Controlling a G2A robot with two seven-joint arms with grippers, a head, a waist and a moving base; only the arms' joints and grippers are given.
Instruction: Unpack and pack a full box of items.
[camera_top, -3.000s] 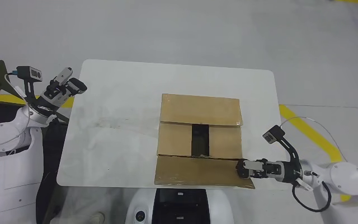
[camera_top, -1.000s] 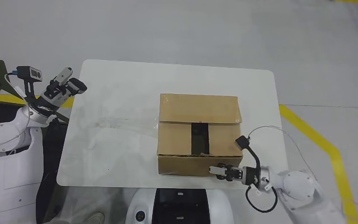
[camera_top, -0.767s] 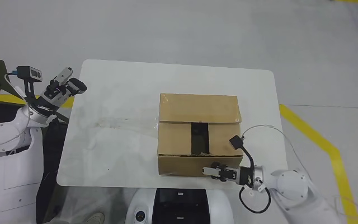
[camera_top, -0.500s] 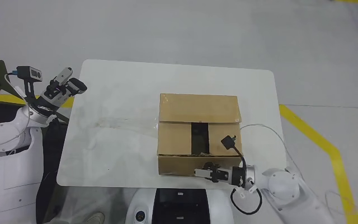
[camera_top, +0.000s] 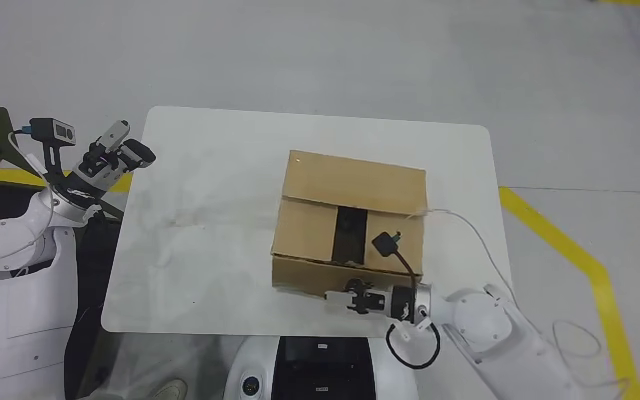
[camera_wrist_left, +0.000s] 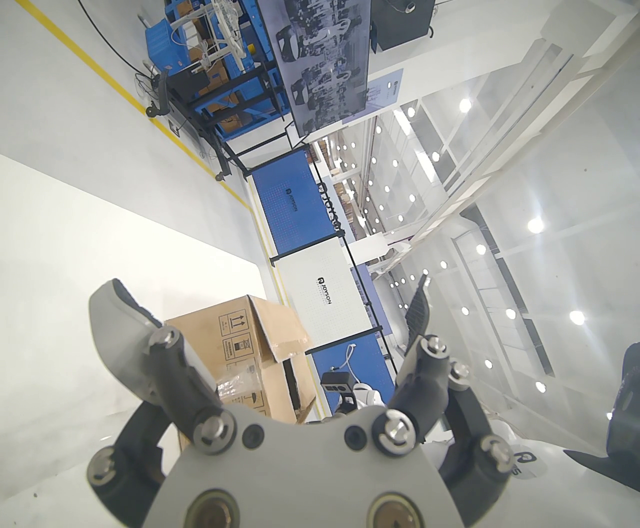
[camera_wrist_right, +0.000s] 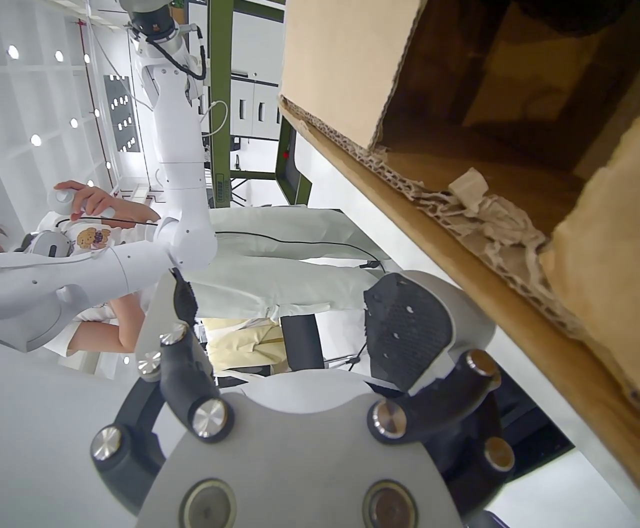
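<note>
Top view showed the box (camera_top: 350, 215) in the middle of the table (camera_top: 200, 260), its near side just beside the right gripper (camera_top: 340, 297), wide and empty. The left gripper (camera_top: 128, 152), also wide, sat far off.

- The box (camera_top: 352, 188) is matt corrugated cardboard, frayed rough at a torn edge.
- The table (camera_top: 200, 230) is smooth and faintly glossy.
- The right gripper (camera_wrist_right: 287, 305) has rubbery, dimpled pads (camera_wrist_right: 405, 320).

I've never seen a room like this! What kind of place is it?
Probably a robot workshop or factory hall: yellow floor lines, blue panels, a big screen and a cardboard box on a table.
</note>
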